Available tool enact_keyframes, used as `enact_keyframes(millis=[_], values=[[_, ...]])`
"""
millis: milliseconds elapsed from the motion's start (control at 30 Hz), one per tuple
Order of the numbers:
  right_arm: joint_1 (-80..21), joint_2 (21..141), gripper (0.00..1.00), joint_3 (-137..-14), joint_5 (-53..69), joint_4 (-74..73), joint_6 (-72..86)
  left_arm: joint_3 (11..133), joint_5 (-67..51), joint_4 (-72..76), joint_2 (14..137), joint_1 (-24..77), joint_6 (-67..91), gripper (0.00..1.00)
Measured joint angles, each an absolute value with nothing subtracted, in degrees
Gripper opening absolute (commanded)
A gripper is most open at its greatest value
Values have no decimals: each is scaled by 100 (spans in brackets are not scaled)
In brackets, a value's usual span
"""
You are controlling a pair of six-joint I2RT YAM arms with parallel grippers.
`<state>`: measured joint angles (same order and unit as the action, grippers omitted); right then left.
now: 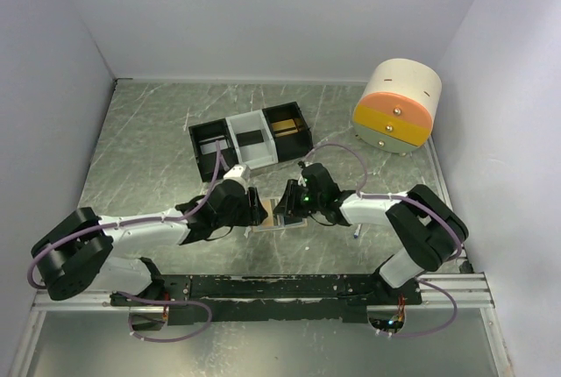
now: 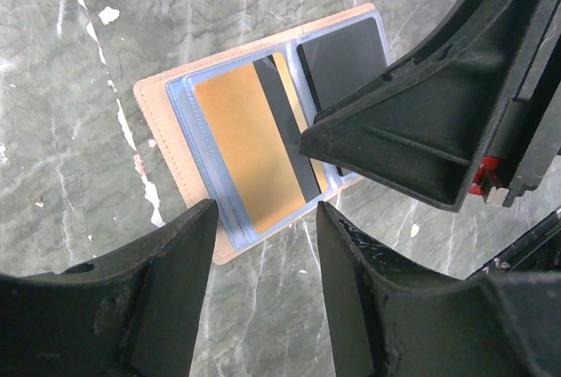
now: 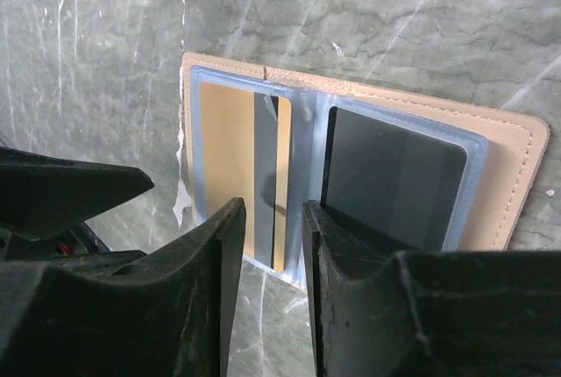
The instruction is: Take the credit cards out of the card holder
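Three-compartment tray (image 1: 266, 136) mid-table; round drawer unit (image 1: 397, 107) far right corner; marble tabletop (image 1: 149, 149).

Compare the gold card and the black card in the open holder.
Colour: the gold card is metallic gold, while the black card is matte black.
Marking: the gold card has a dark stripe along its length, and the black card looks plain.
Place: the gold card sits in one clear pocket, the black card in the pocket across the fold.
Shared: similar size, both flat inside the holder.

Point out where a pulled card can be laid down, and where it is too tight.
Bare table lies between the left wall and the tray, and between tray and drawer box. Crowded: around the card holder, where left pincer and right pincer meet.
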<state>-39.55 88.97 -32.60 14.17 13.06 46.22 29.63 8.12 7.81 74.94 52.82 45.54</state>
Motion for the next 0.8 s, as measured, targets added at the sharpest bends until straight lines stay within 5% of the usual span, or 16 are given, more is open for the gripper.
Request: enact_keyframes(millis=[633,800], values=[[-3767,8958,24,-2888,1717,2005,4851,3336,471,711,8149,5282,4550,51],[-3717,9019,20,-2805,1758,2220,4921,3538,489,642,8370,5282,4506,36]])
